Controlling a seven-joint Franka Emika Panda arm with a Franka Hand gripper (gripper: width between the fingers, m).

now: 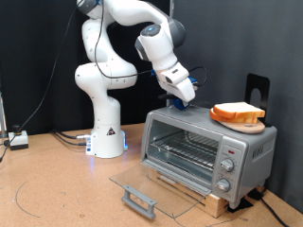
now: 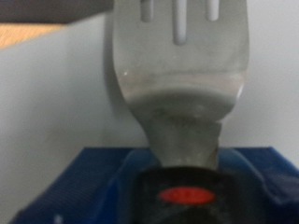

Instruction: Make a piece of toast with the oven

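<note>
The silver oven sits on a wooden board on the brown table, toward the exterior view's right. Its glass door is folded all the way down and lies flat, with the grey bar handle at the near end. Inside, the wire rack shows. Round knobs sit on the oven's right panel.

Two slices of toast rest on an orange-brown dish on top of the oven, at its right end.

The white robot arm bends over the oven's left end. The gripper hangs just above the oven top, left of the toast. Its fingers are clamped on a slotted spatula, which fills the wrist view, with a blue piece at its base.
</note>
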